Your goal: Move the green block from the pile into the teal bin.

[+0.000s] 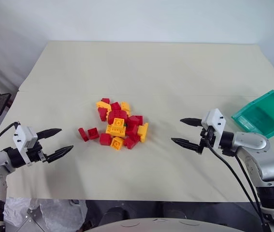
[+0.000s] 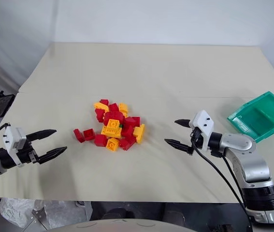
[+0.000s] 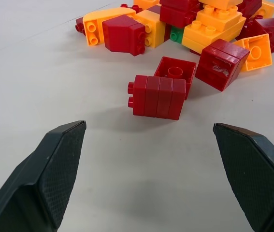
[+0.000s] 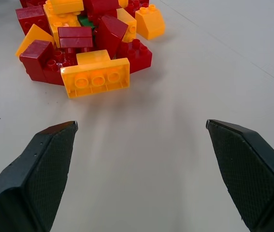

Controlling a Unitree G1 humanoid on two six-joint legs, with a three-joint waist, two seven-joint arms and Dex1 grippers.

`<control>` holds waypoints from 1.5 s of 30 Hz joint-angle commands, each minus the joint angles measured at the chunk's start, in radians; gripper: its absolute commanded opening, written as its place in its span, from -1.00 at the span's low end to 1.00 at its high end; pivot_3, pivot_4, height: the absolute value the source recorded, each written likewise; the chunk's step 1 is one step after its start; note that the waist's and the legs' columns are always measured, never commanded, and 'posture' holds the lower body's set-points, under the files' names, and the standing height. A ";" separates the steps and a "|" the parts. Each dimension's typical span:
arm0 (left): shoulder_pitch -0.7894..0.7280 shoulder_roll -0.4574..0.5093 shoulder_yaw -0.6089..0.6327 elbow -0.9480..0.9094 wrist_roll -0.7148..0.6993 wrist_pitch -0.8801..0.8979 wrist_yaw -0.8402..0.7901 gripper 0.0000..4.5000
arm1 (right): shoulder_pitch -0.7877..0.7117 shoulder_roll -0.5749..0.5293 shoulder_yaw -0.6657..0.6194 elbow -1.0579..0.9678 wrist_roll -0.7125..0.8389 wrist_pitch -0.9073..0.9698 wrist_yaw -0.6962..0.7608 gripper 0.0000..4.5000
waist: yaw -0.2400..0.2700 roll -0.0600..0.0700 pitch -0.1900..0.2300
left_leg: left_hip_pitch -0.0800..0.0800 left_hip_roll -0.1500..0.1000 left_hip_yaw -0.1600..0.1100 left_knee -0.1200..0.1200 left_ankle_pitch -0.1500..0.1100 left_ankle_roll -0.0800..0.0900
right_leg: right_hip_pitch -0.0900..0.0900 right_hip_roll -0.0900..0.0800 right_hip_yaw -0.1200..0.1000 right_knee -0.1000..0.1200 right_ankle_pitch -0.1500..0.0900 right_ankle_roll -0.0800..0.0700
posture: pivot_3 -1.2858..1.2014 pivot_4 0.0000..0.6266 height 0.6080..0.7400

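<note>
The pile (image 1: pixel 117 124) of red and orange bricks sits mid-bench (image 1: pixel 175 72), and the green block (image 3: pixel 177 35) is nearly buried in it: from the left wrist only a small green face peeps out between an orange brick and red ones, and from the right wrist just a sliver (image 4: pixel 86 21) shows under the top bricks. From overhead it is barely a dark speck in the pile's middle. The left claw (image 1: pixel 55 142) hangs at the pile's 9 o'clock, fingers spread wide, holding nothing. The right claw (image 1: pixel 187 131) hangs at its 3 o'clock, also spread and empty. The bin (image 1: pixel 264 115) lies farther out at 3 o'clock, its far corner cut off by the frame edge.
</note>
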 commanded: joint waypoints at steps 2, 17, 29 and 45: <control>-0.013 0.013 0.017 -0.011 -0.004 -0.003 0.010 1.00 | -0.002 0.015 -0.009 -0.033 0.021 -0.004 -0.008 0.99 | 0.000 0.000 0.000 | 0.000 0.000 0.000 0.000 0.000 0.000 | 0.000 0.000 0.000 0.000 0.000 0.000 | 0.03 -0.52 1.00; 0.007 0.040 0.032 -0.133 -0.094 0.133 -0.041 0.33 | -0.049 0.050 -0.001 -0.056 0.060 0.042 -0.011 1.00 | 0.000 0.000 0.000 | 0.000 0.000 0.000 0.000 0.000 0.000 | 0.000 0.000 0.000 0.000 0.000 0.000 | 0.03 -0.52 1.00; -0.078 0.017 -0.161 -0.334 -0.083 0.217 -0.099 -0.98 | -0.067 0.060 0.027 -0.127 0.122 0.094 0.026 1.00 | 0.000 0.000 0.000 | 0.000 0.000 0.000 0.000 0.000 0.000 | 0.000 0.001 0.001 0.001 0.000 0.000 | 0.03 -0.52 1.00; -0.512 -0.231 -0.428 0.164 0.106 0.045 -0.178 -0.98 | 0.003 0.105 0.032 -0.238 0.151 0.130 -0.078 1.00 | 0.007 -0.001 0.000 | -0.001 -0.005 0.002 0.002 0.000 0.000 | 0.000 0.002 0.000 0.001 0.000 0.000 | 0.03 -0.52 1.00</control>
